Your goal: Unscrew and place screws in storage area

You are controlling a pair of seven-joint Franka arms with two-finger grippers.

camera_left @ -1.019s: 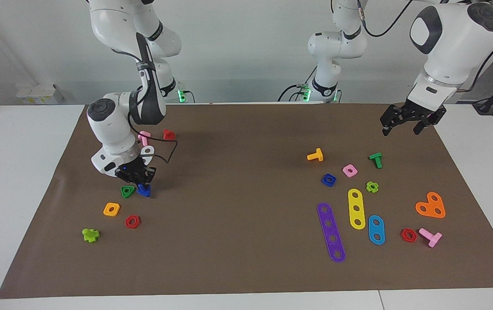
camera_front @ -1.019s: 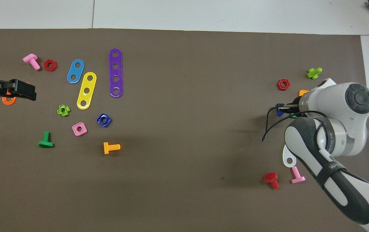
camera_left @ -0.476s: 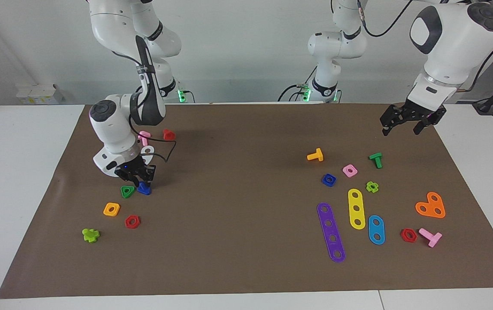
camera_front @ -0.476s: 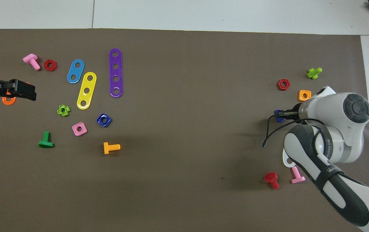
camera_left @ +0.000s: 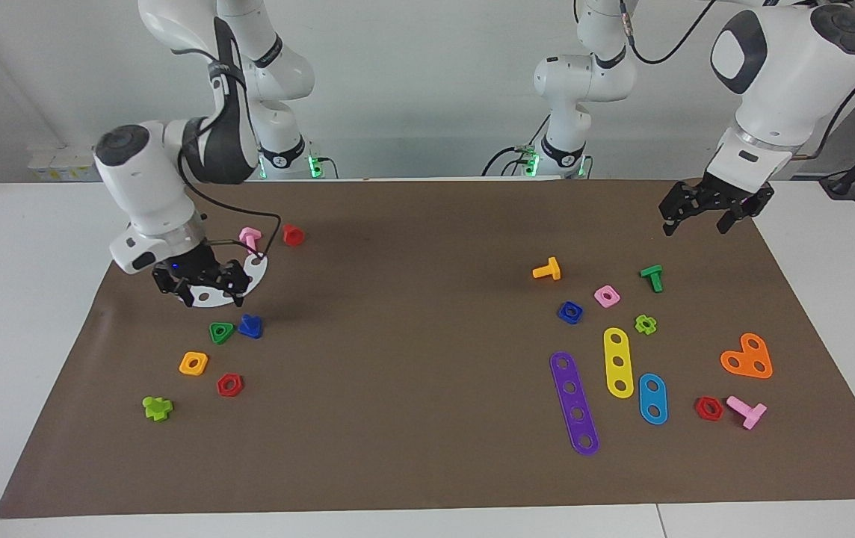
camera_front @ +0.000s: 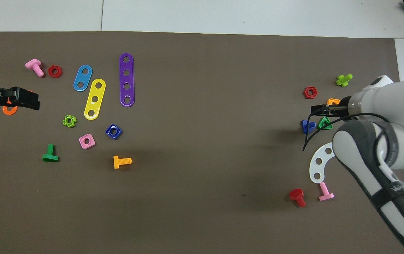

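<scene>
The dark-blue screw (camera_left: 250,326) lies on the brown mat at the right arm's end, touching nothing but the mat, beside a green triangular nut (camera_left: 221,332). It also shows in the overhead view (camera_front: 307,126), with the green nut (camera_front: 325,123) next to it. My right gripper (camera_left: 207,291) is open and empty, raised over the green and orange nuts, clear of the screw. In the overhead view the right gripper (camera_front: 318,108) shows over the nuts. My left gripper (camera_left: 696,222) is open and empty, waiting over the left arm's end of the mat; in the overhead view (camera_front: 29,100) it shows there too.
Around the screw lie an orange nut (camera_left: 193,363), a red nut (camera_left: 229,385), a lime screw (camera_left: 157,407), a pink screw (camera_left: 249,237) and a red screw (camera_left: 293,234). At the left arm's end lie a blue square nut (camera_left: 569,311), a purple strip (camera_left: 574,402) and several other parts.
The right gripper let go of the blue screw, rose and moved toward the right arm's end of the table. The screw stays on the mat. The left arm has not moved.
</scene>
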